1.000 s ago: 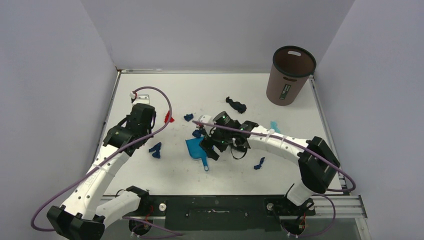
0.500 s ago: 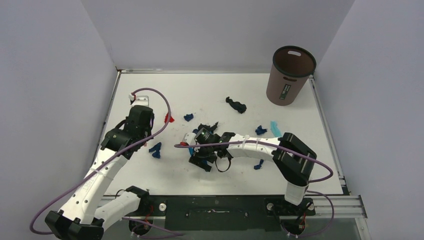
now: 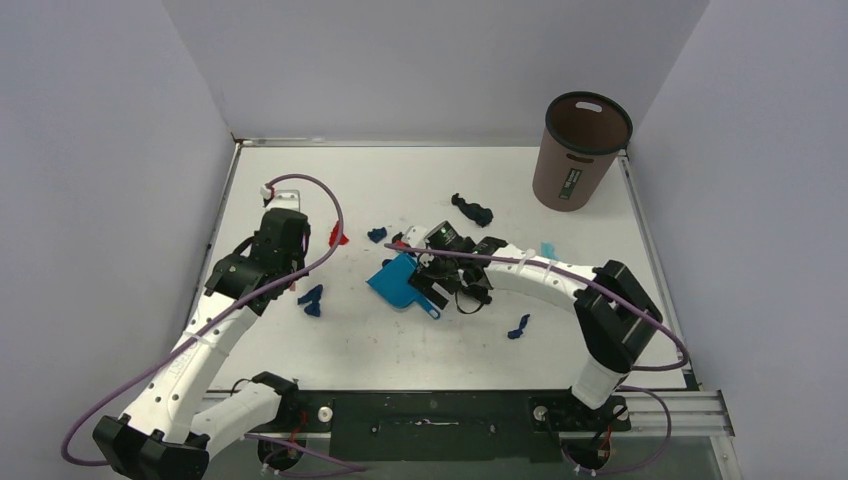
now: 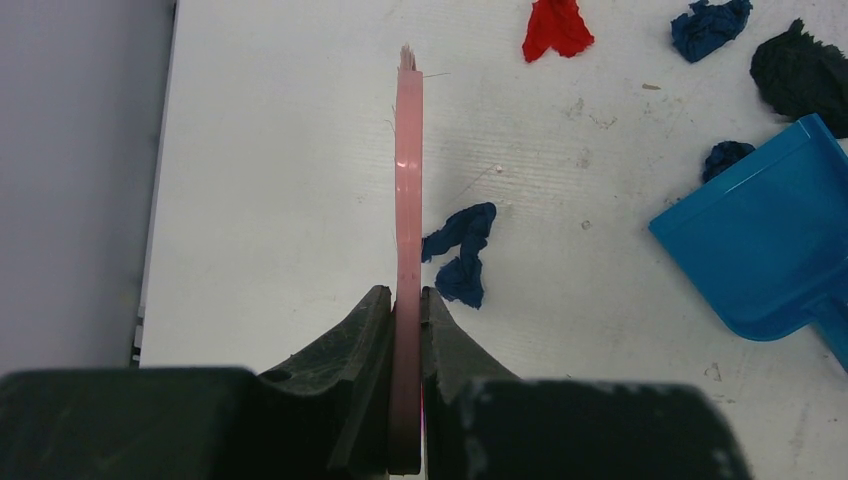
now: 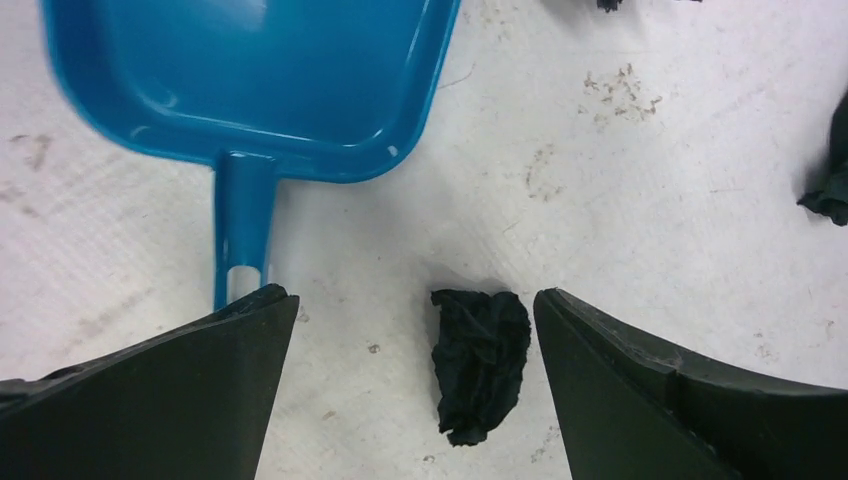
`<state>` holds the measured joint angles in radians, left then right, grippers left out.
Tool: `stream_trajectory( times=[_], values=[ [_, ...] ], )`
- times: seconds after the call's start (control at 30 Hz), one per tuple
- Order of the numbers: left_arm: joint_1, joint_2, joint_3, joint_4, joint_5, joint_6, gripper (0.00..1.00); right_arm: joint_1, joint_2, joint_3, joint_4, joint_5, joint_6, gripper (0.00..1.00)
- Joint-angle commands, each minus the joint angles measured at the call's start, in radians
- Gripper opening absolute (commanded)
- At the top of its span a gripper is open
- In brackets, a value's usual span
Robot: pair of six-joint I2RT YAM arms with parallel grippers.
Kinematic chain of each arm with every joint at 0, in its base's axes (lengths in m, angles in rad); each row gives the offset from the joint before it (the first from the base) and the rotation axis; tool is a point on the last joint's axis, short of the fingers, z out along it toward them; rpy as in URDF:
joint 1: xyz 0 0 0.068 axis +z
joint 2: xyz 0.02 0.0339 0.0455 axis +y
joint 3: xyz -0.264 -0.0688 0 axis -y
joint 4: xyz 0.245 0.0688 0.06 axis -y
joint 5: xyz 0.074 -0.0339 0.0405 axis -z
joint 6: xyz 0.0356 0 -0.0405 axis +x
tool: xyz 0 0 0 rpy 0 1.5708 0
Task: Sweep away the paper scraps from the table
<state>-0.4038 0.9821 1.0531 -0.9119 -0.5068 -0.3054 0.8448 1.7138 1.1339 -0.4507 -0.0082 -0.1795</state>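
- The white surface (image 3: 330, 190) fills most of the overhead view, and a brown bin (image 3: 580, 150) stands at its far right corner.
- Right claw (image 5: 412, 300) is spread wide open, with a finger on either side of a black scrap (image 5: 480, 365), and it's gripping nothing.
- Left claw (image 4: 405, 300) is clenched on the pink brush (image 4: 408, 180), which sticks out edge-on between its fingers.
- Blue dustpan (image 3: 395, 280) lies flat mid-surface, with its handle end right by one right-claw finger.
- The rest of the paper scraps sit loose on the surface: a dark blue scrap (image 4: 460, 255) just beside the brush, a red scrap (image 4: 557, 25) further out, and a light-blue strip (image 3: 548, 250) past the right arm.
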Motion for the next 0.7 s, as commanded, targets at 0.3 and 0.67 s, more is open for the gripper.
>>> stream_trajectory(
  times=[0.3, 0.67],
  values=[
    [0.009, -0.026, -0.019, 0.062, 0.003, 0.009, 0.0, 0.021, -0.084, -0.074, 0.078, -0.3, -0.042, 0.96],
    [0.013, -0.034, -0.028, 0.056, -0.008, 0.018, 0.0, 0.031, 0.032, -0.123, 0.161, -0.223, -0.03, 0.77]
  ],
)
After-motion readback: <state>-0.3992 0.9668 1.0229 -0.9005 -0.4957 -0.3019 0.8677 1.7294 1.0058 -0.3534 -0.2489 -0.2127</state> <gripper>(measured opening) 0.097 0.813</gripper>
